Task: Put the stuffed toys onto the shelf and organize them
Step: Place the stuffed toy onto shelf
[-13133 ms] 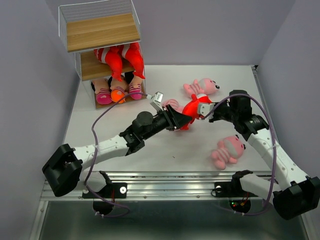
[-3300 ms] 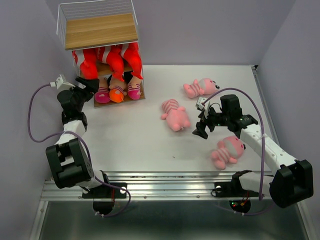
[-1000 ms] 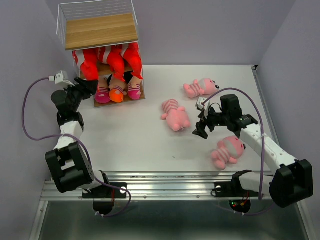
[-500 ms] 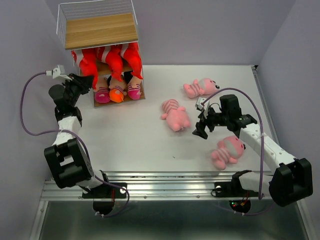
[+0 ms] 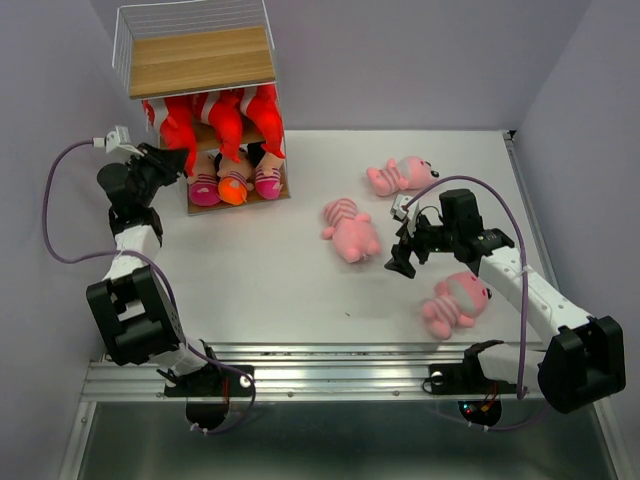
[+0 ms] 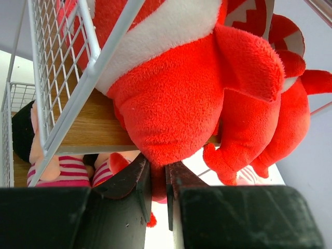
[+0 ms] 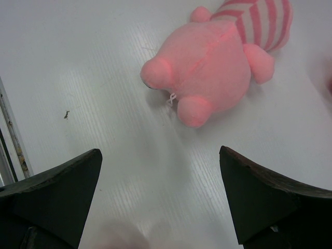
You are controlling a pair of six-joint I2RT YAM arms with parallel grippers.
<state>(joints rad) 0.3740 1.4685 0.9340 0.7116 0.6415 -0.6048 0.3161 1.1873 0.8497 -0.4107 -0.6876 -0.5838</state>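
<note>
The pink striped animal point(image 7: 210, 72) lies just ahead of the right jaws, which stand wide apart, its length running away from them. The left jaws pinch a red shark point(image 6: 176, 98) on the shelf point(image 6: 88, 137).

The right gripper point(image 7: 160, 155) has its dark jaws spread wide, one low on the left and one low on the right, with bare white table point(image 7: 98, 67) between them. Farther out and a little to the right lies a pink striped animal point(image 7: 207, 78), its plain pink end nearer and its striped end farther away. It touches neither jaw. A small dark speck point(image 7: 66, 114) marks the table on the left.
</note>
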